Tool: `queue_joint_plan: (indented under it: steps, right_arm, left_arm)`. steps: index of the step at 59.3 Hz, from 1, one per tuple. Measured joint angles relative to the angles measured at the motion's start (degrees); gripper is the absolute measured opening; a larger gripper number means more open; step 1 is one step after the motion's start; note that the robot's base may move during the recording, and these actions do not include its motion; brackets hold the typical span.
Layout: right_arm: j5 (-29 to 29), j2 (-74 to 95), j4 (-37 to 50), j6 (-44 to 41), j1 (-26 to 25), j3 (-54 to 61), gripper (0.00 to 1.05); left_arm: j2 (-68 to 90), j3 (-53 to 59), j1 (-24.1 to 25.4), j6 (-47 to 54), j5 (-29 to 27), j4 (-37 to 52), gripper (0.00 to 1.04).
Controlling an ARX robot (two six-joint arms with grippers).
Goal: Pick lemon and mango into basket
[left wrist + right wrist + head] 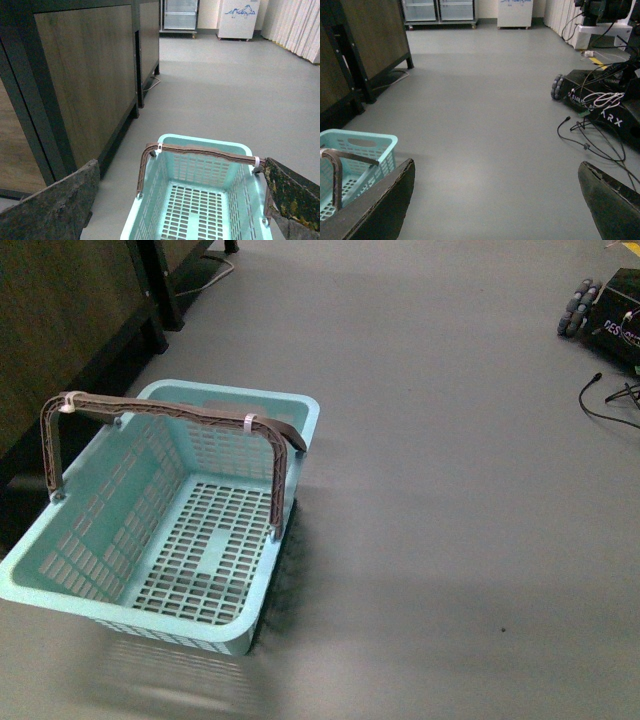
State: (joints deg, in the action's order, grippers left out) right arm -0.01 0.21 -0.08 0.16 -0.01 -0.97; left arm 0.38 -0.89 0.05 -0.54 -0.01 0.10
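On grey floor point(450, 520), aqua basket point(130, 608) beside wooden cabinet point(85, 75), left pincer point(181, 164), right pincer point(496, 165) both wide.

aqua basket point(90, 585) — empty, handles up, on grey floor

Grey floor point(440, 490); wooden cabinets point(85, 75)

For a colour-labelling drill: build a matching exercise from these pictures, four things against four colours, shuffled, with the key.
Things:
1. basket
2. handle
3. tie
4. floor

Colours:
a. grey
b. white
c. light aqua
d. brown

Pairs: 1-c, 2-d, 3-b, 4-a
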Motion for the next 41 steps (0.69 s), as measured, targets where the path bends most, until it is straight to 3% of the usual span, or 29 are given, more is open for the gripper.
queue_joint_plan:
  steps: [37, 41]
  right_arm:
    - [0.00, 0.00, 0.00, 0.00, 0.00, -0.02, 0.96]
    - [0.02, 0.00, 0.00, 0.00, 0.00, -0.02, 0.96]
  left_arm:
    - [0.00, 0.00, 0.00, 0.00, 0.00, 0.00, 0.98]
    - [4.26, -3.48, 0.55, -6.38, 1.97, -9.51, 0.98]
